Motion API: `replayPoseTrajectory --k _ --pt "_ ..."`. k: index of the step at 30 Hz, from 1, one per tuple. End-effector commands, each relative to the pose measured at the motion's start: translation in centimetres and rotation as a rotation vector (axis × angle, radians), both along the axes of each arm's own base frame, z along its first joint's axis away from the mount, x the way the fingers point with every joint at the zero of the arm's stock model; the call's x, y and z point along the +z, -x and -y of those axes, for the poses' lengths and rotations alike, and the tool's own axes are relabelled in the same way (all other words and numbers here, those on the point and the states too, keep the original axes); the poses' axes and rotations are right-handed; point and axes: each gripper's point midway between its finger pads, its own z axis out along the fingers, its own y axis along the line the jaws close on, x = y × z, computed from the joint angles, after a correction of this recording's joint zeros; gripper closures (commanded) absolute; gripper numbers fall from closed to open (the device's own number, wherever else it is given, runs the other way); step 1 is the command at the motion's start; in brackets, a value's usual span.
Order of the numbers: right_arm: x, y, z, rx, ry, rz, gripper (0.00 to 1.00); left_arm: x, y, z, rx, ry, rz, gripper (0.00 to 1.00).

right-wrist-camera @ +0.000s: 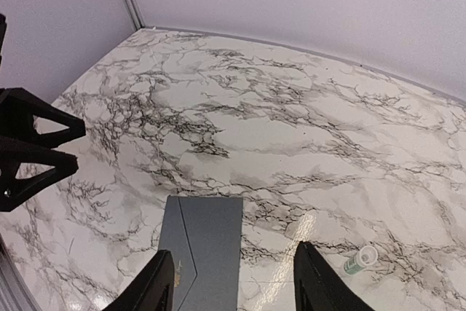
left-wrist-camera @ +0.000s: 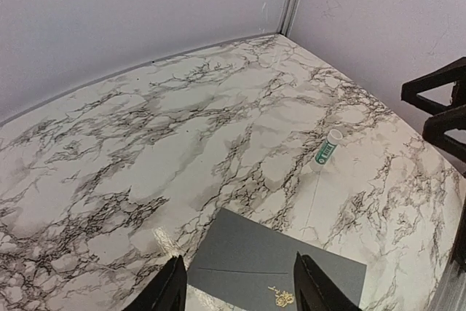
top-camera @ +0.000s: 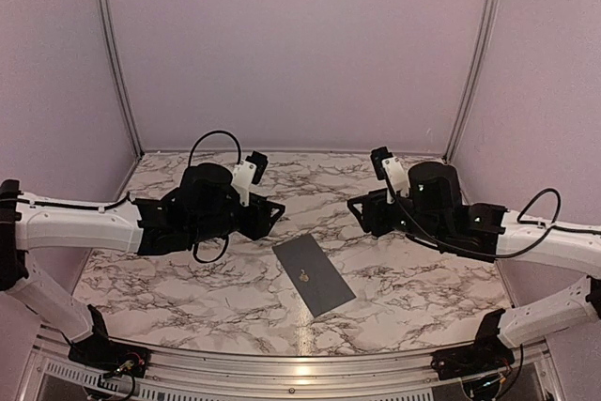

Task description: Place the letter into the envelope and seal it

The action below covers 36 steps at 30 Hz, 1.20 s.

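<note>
Envelope (top-camera: 314, 275) flat on table (top-camera: 188, 279), between left jaws and right jaws, both spread, empty

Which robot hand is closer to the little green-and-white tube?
The right hand. The tube stands right beside its fingers in its own camera; from the left hand's camera, the tube sits far off, beyond the grey envelope.

Envelope (top-camera: 314, 274) flat on the table (top-camera: 188, 279), in the middle near the front edge, left gripper (top-camera: 274, 213) behind it to the left, right gripper (top-camera: 355, 206) behind it to the right, small tube (left-wrist-camera: 328, 147) standing on the table off to its right, maybe under the right arm
</note>
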Motion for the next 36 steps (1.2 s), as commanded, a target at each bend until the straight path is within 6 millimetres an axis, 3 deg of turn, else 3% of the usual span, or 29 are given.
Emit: replayPoseTrajectory --k 1,5,8,14,18,23,27,30,36 --pt "2.2 -2.0 4.3 -0.131 -0.009 0.085 0.37 1.0 -0.7 -4.5 0.123 -0.106 0.064 0.44" --pt "2.9 -2.9 7.6 -0.223 -0.020 0.124 0.22 2.4 -1.3 -8.0 0.208 -0.112 0.118 0.30" --pt "3.5 -3.3 9.7 -0.294 -0.020 0.165 0.20 2.7 -2.0 -10.9 0.283 -0.114 0.137 0.16" --pt "4.8 -4.0 13.8 -0.469 0.019 0.293 0.15 3.5 -3.4 -16.0 0.424 -0.121 0.175 0.05" --pt "4.7 -4.2 16.2 -0.581 0.062 0.352 0.02 3.7 -4.6 -20.6 0.591 -0.182 0.214 0.02" --pt "4.1 -5.0 19.1 -0.711 0.086 0.360 0.02 3.9 -5.4 -25.2 0.738 -0.209 0.263 0.01" --pt "3.4 -5.2 22.7 -0.886 0.162 0.395 0.02 3.7 -6.0 -29.3 0.869 -0.244 0.303 0.01" --pt "2.3 -5.2 25.8 -1.015 0.213 0.388 0.01 2.2 -6.2 -32.8 0.976 -0.247 0.296 0.01" --pt "-0.4 -6.8 30.3 -1.081 0.173 0.289 0.01 0.1 -6.3 -34.7 0.977 -0.237 0.354 0.01"
